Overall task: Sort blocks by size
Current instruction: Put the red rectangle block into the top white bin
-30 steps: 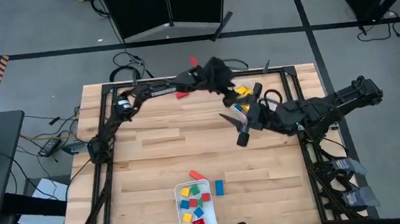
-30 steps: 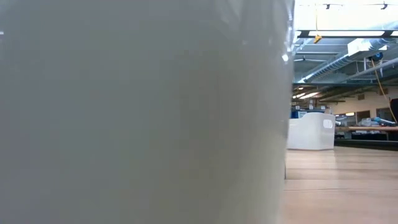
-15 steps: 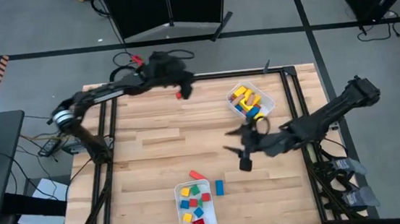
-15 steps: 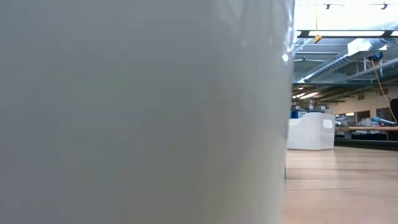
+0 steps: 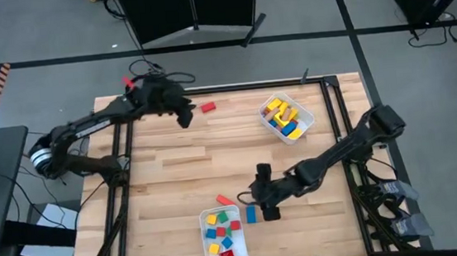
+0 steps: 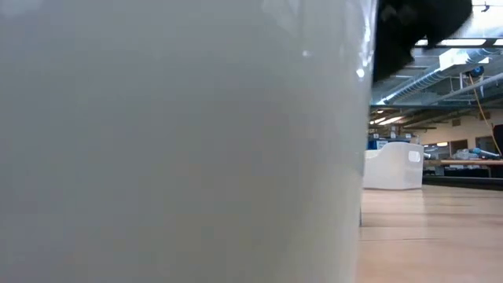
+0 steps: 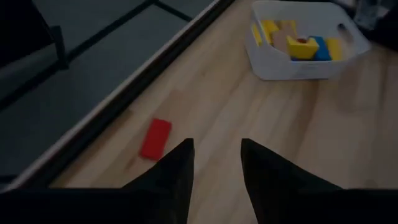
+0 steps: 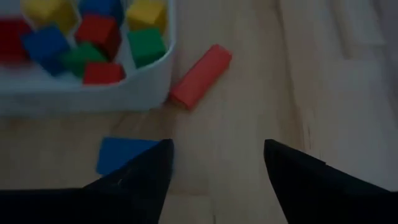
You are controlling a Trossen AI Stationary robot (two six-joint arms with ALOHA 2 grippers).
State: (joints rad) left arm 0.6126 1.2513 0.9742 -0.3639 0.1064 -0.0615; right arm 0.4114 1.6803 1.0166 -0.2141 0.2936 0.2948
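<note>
right end effector (image 5: 256,203) low, over blue block (image 5: 251,215)

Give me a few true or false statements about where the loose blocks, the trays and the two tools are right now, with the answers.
1. A red block lies loose near the table's far edge. True.
2. The left tool grips that red block. False: nothing sits between its fingers.
3. The right tool hangs over the blue block beside the near tray. True.
4. The far tray is empty. False: it holds yellow and blue blocks.
5. The right tool is shut. False: its fingers stand apart.
</note>
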